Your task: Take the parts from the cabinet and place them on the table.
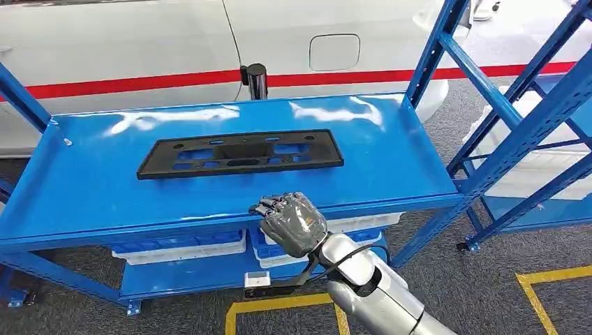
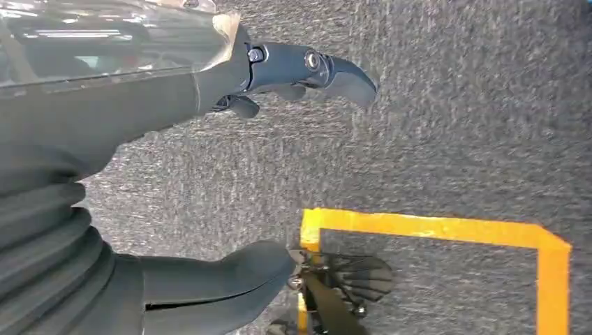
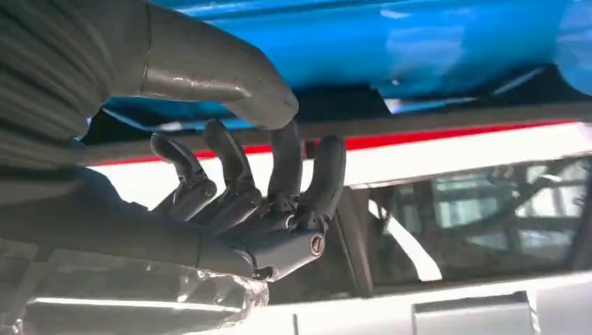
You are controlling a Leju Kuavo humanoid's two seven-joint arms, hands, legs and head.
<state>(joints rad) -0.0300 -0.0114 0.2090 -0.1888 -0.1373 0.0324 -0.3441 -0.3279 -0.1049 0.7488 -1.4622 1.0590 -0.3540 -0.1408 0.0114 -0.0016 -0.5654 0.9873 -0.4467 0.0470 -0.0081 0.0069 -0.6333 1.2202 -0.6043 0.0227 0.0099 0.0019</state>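
- The part [image 1: 241, 153] was a long, flat, black plastic panel, roughly rectangular, with a thin raised rim and several cut-outs: oblong slots and smaller holes through which blue showed.
- It lay flat, face up, on the blue surface [image 1: 84, 195], its long side running across the robot's view and slightly askew, about midway between the surface's front and back edges.
- It sat beyond the right robot hand [image 1: 293, 222], a little to that hand's left, apart from it and untouched; the hand was at the surface's front edge, fingers partly curled and holding nothing.
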